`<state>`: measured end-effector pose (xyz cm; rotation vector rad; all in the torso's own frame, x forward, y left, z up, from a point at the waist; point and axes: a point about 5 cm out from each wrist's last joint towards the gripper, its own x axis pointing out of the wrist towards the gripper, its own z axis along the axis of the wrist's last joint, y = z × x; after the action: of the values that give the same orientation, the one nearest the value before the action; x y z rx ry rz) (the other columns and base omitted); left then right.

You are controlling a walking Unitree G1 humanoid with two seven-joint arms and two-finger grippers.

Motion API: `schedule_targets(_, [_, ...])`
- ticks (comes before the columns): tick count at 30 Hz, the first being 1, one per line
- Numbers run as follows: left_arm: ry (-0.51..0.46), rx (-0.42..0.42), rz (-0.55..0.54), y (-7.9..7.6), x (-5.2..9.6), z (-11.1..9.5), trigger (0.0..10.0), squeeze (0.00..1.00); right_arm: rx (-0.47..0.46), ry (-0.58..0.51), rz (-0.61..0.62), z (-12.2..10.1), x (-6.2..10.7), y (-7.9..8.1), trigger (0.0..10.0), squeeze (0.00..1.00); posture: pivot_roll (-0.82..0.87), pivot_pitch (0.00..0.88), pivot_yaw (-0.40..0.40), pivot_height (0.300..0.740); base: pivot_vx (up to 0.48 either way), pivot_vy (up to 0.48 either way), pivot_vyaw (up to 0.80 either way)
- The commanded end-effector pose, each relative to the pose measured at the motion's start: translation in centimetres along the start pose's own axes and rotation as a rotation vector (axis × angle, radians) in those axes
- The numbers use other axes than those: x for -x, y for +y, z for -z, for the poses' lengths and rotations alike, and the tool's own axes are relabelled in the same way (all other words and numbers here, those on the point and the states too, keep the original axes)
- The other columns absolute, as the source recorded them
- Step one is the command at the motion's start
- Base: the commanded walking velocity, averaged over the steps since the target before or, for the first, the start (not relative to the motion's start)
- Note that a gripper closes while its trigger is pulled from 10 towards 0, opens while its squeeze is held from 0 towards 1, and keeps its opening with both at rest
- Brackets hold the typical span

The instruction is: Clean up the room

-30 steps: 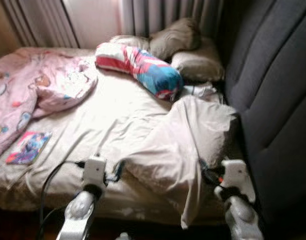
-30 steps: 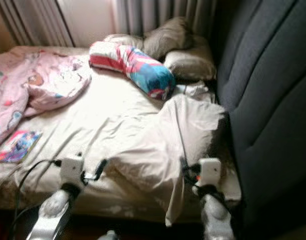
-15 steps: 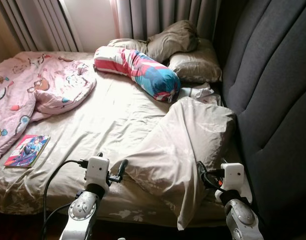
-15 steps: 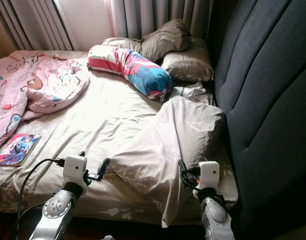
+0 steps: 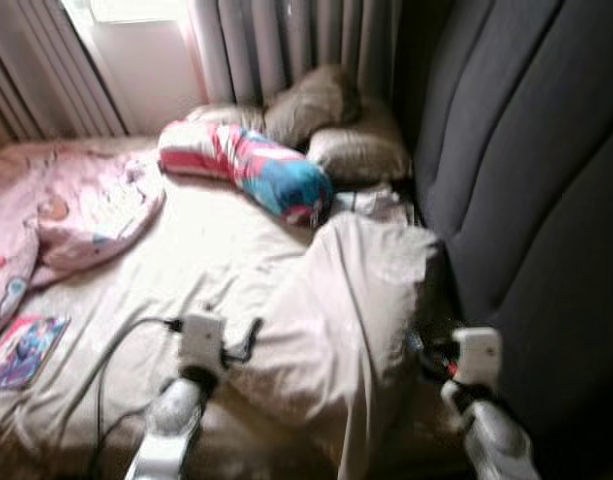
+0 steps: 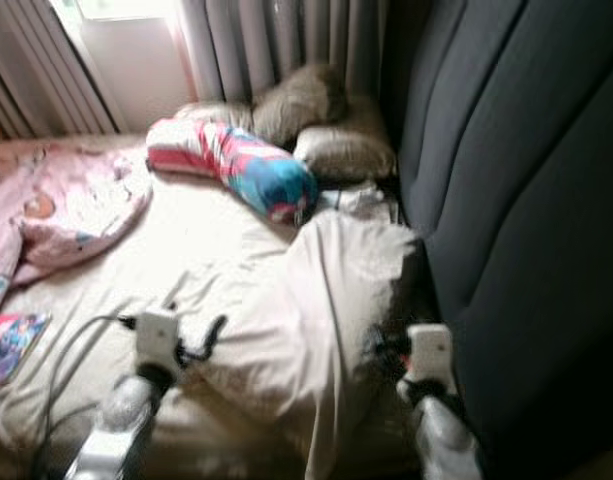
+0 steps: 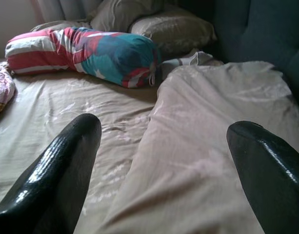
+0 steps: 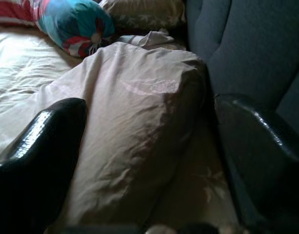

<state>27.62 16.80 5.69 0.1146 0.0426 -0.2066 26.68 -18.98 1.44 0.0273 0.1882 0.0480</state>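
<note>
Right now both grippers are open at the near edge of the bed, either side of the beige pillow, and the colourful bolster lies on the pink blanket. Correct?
Not quite. The colourful bolster lies on the beige sheet in front of the brown pillows, beside the pink blanket, not on it; the left eye view shows this. The left gripper and right gripper are open, flanking the beige pillow.

Beige bed (image 5: 216, 250), bolster (image 5: 248, 170), pillows (image 5: 358, 150) (stacked), pink quilt (image 5: 66, 205), book (image 5: 24, 350)

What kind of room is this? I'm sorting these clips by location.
Most likely a bedroom: a bed with pillows, a pink blanket, a padded headboard and curtains.
</note>
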Motion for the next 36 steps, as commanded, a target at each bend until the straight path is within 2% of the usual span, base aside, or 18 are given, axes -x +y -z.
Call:
schedule_targets(1, [0.011,-0.017,-0.022,0.9,0.2,0.2,10.0,0.0,-0.005,0.026,-0.023,0.2,-0.4,1.0,10.0,0.0,-0.05,0.005,0.003,0.686,0.0,0.0,0.0])
schedule_targets(5, [0.011,-0.015,-0.018,0.9,0.2,0.2,10.0,0.0,-0.005,0.046,-0.024,0.5,-0.3,0.9,10.0,0.0,-0.05,0.007,0.004,0.686,0.0,0.0,0.0])
schedule_targets(7, [0.013,-0.018,-0.009,0.8,0.1,0.2,10.0,0.0,-0.011,0.123,-0.029,1.3,-0.4,0.8,10.0,0.0,-0.06,0.013,0.013,0.686,0.0,0.0,0.0])
schedule_targets(14, [0.01,-0.028,0.014,0.7,-0.2,-0.1,10.0,0.0,-0.019,0.213,-0.041,2.2,-0.7,1.0,10.0,0.0,-0.06,0.022,0.03,0.686,0.0,0.0,0.0])
schedule_targets(15, [0.008,-0.031,0.017,0.7,-0.3,-0.2,10.0,0.0,-0.038,0.222,-0.047,2.2,-0.7,1.1,10.0,0.7,-0.06,0.022,0.037,0.686,0.0,0.0,0.0])
schedule_targets(16, [0.006,-0.034,0.021,0.9,-0.4,-0.4,10.0,0.0,-0.064,0.25,-0.055,2.5,-0.9,1.4,10.0,1.0,-0.06,0.027,0.046,0.686,0.0,0.0,0.0])
schedule_targets(20, [0.005,-0.047,0.041,1.1,-0.7,-0.7,10.0,0.0,-0.137,0.339,-0.084,3.1,-1.1,2.1,10.0,1.0,-0.05,0.032,0.061,0.686,0.0,0.0,0.0])
schedule_targets(24, [0.008,-0.057,0.05,1.5,-0.8,-0.9,10.0,0.0,-0.172,0.434,-0.132,4.0,-0.8,2.9,10.0,1.0,-0.04,0.036,0.074,0.686,0.0,0.0,0.0])
schedule_targets(25, [0.011,-0.063,0.05,1.6,-0.7,-0.9,10.0,0.0,-0.148,0.451,-0.141,4.3,-0.7,3.2,10.0,1.0,-0.04,0.037,0.078,0.686,0.0,0.0,0.0])
schedule_targets(28, [0.012,-0.065,0.051,1.7,-0.7,-0.9,10.0,0.0,-0.131,0.451,-0.134,4.4,-0.7,3.2,10.0,1.0,-0.04,0.037,0.078,0.686,0.0,0.0,0.0])
schedule_targets(31, [0.015,-0.061,0.035,2.2,-0.7,-0.9,10.0,0.0,-0.162,0.351,-0.084,3.3,-1.2,2.8,10.0,1.0,-0.04,0.035,0.082,0.686,0.0,0.0,0.0])
schedule_targets(32, [0.024,-0.056,0.026,2.3,-0.7,-0.7,10.0,0.0,-0.156,0.319,-0.059,3.0,-1.3,2.6,10.0,0.02,-0.05,0.033,0.081,0.686,0.0,0.0,0.0])
schedule_targets(36, [0.042,-0.042,0.021,2.3,-0.6,-0.3,10.0,0.0,-0.16,0.281,0.001,2.8,-1.2,1.7,10.0,0.0,-0.05,0.032,0.078,0.686,0.0,0.184,0.0])
